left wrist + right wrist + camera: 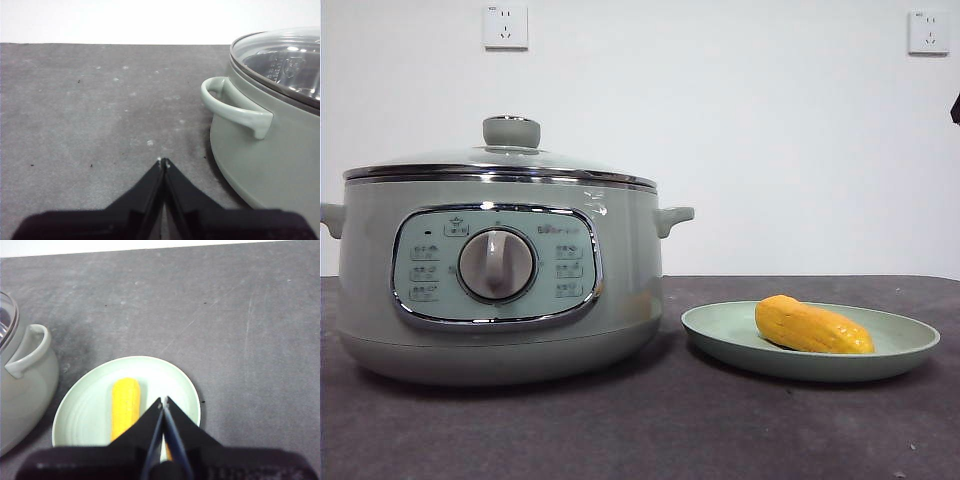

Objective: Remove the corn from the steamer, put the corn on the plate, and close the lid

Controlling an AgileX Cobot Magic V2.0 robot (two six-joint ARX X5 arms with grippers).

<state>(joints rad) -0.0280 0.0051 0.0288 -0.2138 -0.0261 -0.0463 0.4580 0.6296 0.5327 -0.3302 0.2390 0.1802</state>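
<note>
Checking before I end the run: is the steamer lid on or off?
On. The lid sits level on the steamer, its chrome rim flush all round.

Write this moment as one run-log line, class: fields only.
corn: on plate | lid: on steamer | left claw: shut, beside steamer | right claw: shut, above plate

The steamer (pixel 500 280), a round sage-green pot with a chrome rim, side handles and a front dial, stands upright. The glass lid (pixel 505 158) with its green knob sits closed on the steamer. Just beside the steamer lies the shallow pale green plate (pixel 905 345). The yellow-orange corn (pixel 812 326) lies on its side on the plate.
</note>
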